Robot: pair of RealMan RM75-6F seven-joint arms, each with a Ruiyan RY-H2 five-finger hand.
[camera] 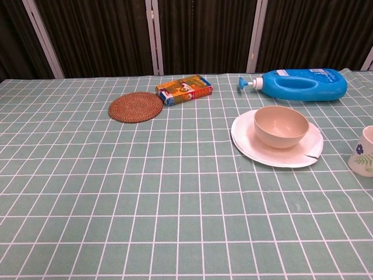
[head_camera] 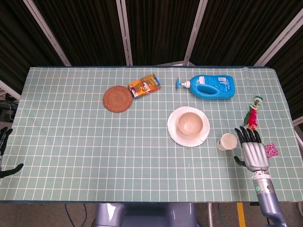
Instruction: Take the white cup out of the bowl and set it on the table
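The white cup [head_camera: 227, 141] stands upright on the table, right of the beige bowl [head_camera: 190, 124] that sits empty on a white plate [head_camera: 174, 133]. In the chest view the cup [camera: 362, 153] shows a small leaf print at the frame's right edge, beside the bowl [camera: 281, 125]. My right hand [head_camera: 253, 152] lies just right of the cup with its fingers spread, holding nothing and apart from it. My left hand [head_camera: 4, 142] is partly visible at the far left edge, off the table, fingers apart and empty.
A blue detergent bottle [head_camera: 210, 86] lies at the back. A round woven coaster [head_camera: 117, 98] and a small orange box [head_camera: 144, 85] sit back left. A red and green toy [head_camera: 253, 114] and a pink patterned item [head_camera: 271, 150] lie near the right edge.
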